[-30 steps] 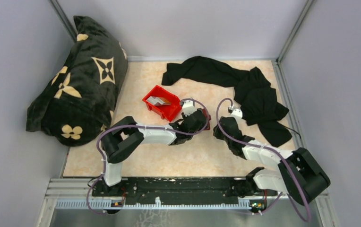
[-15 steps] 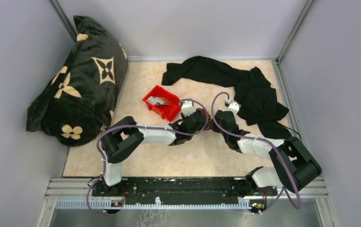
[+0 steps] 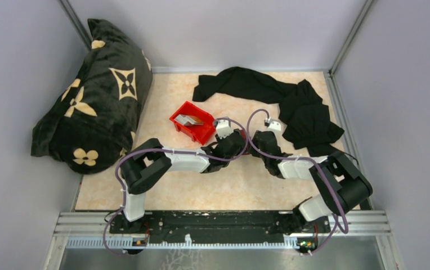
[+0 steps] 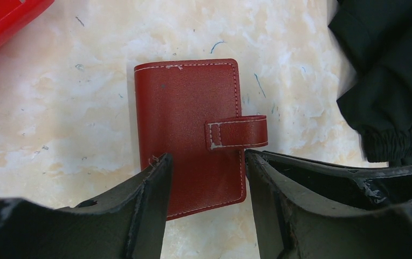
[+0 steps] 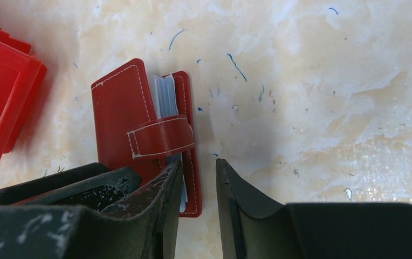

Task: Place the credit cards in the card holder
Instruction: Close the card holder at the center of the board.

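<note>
The dark red card holder (image 4: pixel 185 129) lies flat on the table, folded, with its strap (image 4: pixel 237 133) across the edge. My left gripper (image 4: pixel 205 155) is open just above its near half, one finger over the left edge and one beside the right edge. My right gripper (image 5: pixel 198 162) stands open with a narrow gap at the holder's (image 5: pixel 120 108) open side, its left finger over the cover. Pale card edges (image 5: pixel 166 94) show between the covers. More pale credit cards (image 3: pixel 188 118) lie in the red bin (image 3: pixel 200 133). From above, both grippers (image 3: pixel 238 143) (image 3: pixel 257 140) meet at the holder.
The red plastic bin (image 5: pixel 1 102) stands just left of the holder. A black garment (image 3: pixel 291 107) is spread along the back right, its sleeve (image 4: pixel 392 81) close to the holder. A large black flower-patterned cushion (image 3: pixel 89 95) fills the back left corner.
My right arm has swung left and forward up to the card holder, and its jaws have widened a little. The left arm and the holder have stayed still.
</note>
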Controlling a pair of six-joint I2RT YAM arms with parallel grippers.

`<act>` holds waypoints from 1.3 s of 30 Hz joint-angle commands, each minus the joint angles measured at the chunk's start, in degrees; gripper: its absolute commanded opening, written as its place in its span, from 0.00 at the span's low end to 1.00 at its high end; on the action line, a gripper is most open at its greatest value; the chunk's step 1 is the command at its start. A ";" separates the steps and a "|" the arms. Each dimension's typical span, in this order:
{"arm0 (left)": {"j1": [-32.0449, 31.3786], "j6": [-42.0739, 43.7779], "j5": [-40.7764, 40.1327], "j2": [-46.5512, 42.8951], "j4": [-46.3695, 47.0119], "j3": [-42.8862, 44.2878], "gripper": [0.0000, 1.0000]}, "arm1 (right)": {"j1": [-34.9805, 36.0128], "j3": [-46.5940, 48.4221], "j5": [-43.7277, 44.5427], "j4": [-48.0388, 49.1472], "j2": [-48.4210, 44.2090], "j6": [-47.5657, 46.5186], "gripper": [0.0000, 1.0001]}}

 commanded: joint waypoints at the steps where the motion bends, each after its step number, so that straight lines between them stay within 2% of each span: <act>1: -0.35 -0.45 -0.35 -1.28 0.97 -0.94 0.60 | -0.45 3.00 1.53 5.53 0.76 -1.79 0.31; 27: -0.37 -0.93 0.16 0.67 -1.25 0.07 0.60 | -1.28 6.74 9.47 7.76 6.10 -5.48 0.31; 34: -0.37 -0.84 0.68 3.57 -6.77 4.26 0.60 | -1.52 6.24 10.20 4.51 1.87 -5.11 0.31; 39: -0.33 -1.04 1.06 5.17 -9.18 5.31 0.60 | -1.54 6.30 6.76 0.62 -1.05 -3.60 0.31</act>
